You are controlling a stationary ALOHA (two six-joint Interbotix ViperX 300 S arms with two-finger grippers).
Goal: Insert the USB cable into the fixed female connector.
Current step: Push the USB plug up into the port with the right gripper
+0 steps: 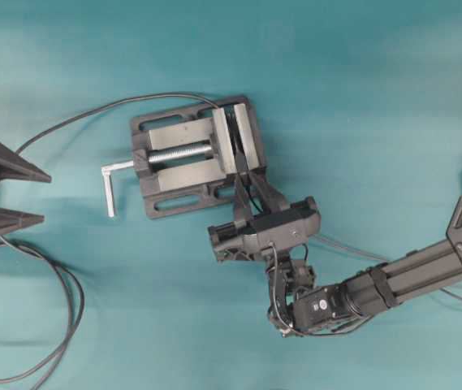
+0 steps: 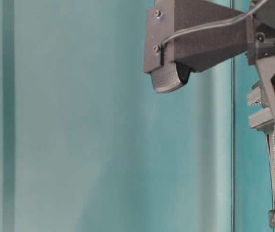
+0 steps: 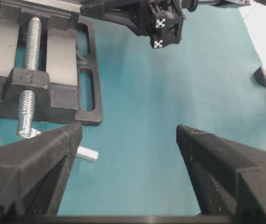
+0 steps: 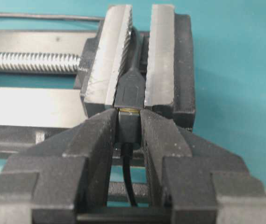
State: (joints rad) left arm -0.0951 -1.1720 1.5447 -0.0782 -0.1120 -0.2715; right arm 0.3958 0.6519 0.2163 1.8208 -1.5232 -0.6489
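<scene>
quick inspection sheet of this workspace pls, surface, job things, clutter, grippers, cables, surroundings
surface: teal table cover, bare around the vise.
job's things: USB cable plug pinched at the mouth of the fixed female connector, which sits clamped between the jaws of the grey vise; a sliver of metal shows between them, so not fully seated.
clutter: nothing seen.
grippers: right gripper shut on the plug; left gripper open, holding nothing.
cables: thicker looped cable lies at the left edge.
surroundings: dark borders at the table edges, a white area beyond and a dark block-like fixture near the edge.
</scene>
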